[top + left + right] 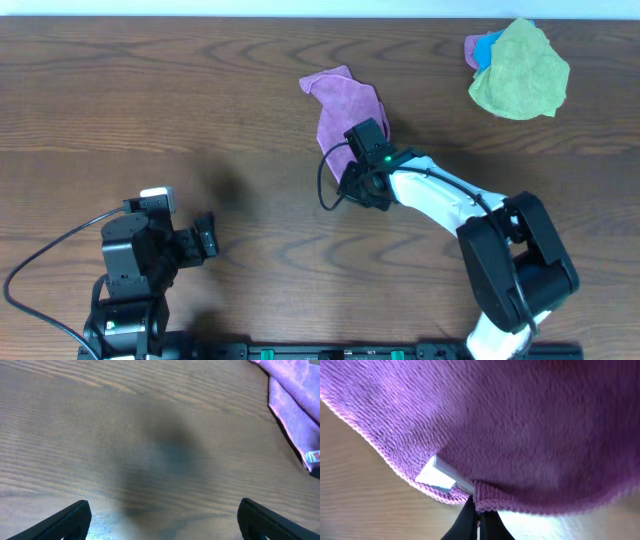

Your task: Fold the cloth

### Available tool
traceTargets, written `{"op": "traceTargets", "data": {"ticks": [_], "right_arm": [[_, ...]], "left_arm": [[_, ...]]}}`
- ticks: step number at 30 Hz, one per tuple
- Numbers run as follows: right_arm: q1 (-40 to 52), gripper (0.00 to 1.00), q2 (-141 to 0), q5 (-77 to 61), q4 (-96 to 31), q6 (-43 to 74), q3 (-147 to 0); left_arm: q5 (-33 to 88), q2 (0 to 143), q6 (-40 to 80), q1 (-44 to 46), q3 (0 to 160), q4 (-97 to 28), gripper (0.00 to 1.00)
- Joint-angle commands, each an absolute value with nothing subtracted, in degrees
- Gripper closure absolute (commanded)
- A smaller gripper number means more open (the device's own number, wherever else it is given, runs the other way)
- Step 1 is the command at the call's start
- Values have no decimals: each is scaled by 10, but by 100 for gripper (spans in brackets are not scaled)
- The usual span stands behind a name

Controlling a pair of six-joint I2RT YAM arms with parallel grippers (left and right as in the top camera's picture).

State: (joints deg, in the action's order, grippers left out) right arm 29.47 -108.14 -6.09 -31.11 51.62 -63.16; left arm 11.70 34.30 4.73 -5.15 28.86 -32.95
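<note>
The purple-magenta cloth (345,105) lies bunched in a long strip on the wooden table, just above centre. My right gripper (352,183) is shut on the cloth's near corner, next to its small white tag (437,474); in the right wrist view the cloth (520,425) fills the frame and its edge is pinched at the tips of the closed fingers (479,522). My left gripper (207,240) is open and empty at the lower left, well away from the cloth. In the left wrist view the cloth's edge (295,400) and tag (313,456) show at the far right, beyond the open fingers (162,520).
A yellow-green cloth (520,70) lies crumpled at the back right on top of a blue cloth (485,47), with a bit of purple fabric beside them. A black cable loops off the right arm near the table's middle (325,185).
</note>
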Motion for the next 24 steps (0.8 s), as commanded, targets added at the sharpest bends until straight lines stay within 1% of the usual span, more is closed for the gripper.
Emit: {"op": "traceTargets", "data": {"ticks": [1, 10, 18, 20, 23, 24], "right_arm": [[287, 99, -1085, -19, -361, 504, -621], [260, 99, -998, 122, -546, 492, -621], [201, 98, -971, 201, -609, 506, -621], [182, 86, -971, 201, -611, 505, -621], [164, 63, -969, 194, -613, 480, -621], [163, 59, -966, 186, -613, 460, -621]], "left_arm": [[123, 343, 52, -52, 301, -326, 5], [123, 343, 53, -52, 301, -326, 5], [152, 343, 54, -52, 301, -326, 5], [153, 343, 54, -52, 301, -326, 5], [153, 343, 54, -52, 301, -327, 5], [153, 343, 54, -52, 301, -327, 5]]}}
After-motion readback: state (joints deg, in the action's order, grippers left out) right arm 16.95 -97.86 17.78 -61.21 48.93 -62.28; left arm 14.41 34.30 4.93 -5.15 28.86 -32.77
